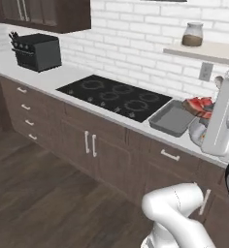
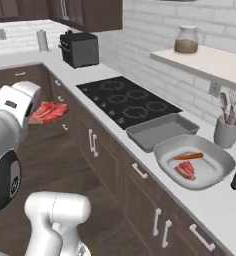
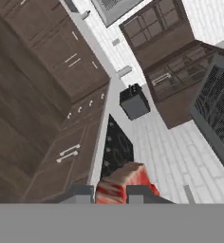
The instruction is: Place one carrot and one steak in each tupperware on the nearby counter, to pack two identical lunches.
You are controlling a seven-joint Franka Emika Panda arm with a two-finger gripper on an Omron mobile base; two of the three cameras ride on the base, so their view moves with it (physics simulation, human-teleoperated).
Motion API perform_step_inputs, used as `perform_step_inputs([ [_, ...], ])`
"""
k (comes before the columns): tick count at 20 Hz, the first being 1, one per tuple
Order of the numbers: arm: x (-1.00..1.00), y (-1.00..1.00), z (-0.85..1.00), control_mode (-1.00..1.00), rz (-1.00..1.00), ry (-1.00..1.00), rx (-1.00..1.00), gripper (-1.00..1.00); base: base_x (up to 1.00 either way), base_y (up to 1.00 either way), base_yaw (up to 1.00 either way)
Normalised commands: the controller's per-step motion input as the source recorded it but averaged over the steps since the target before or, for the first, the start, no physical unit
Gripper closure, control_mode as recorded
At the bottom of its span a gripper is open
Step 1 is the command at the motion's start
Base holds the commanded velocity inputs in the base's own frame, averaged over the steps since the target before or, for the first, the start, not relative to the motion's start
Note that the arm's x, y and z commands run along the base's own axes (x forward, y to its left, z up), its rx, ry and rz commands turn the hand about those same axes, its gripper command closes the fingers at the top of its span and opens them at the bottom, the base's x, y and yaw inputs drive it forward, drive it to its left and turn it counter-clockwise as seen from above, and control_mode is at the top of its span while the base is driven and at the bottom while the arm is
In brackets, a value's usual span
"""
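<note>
- my claw (image 3: 110, 192) pinches a steak (image 2: 49, 112), lifted clear to carry.
- oval tupperware (image 2: 215, 172) already holds carrot (image 2: 189, 156) and meat; i judge this goes to the rectangular tray (image 2: 162, 131).

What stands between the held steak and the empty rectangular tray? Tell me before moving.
Nothing visible does. The gripper holds the steak in the air. The tray lies open and empty on the counter, with the flat stovetop beside it.
</note>
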Motion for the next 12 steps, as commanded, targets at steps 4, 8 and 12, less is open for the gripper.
perform_step_inputs([
  [4,0.0,0.0,0.0,1.0,0.0,0.0,0.0,1.0,1.0,0.26,-0.53],
  [8,0.0,0.0,0.0,1.0,0.0,0.0,0.0,1.0,1.0,0.0,-0.59],
  [12,0.0,0.0,0.0,1.0,0.0,0.0,0.0,1.0,0.98,0.26,-0.37],
])
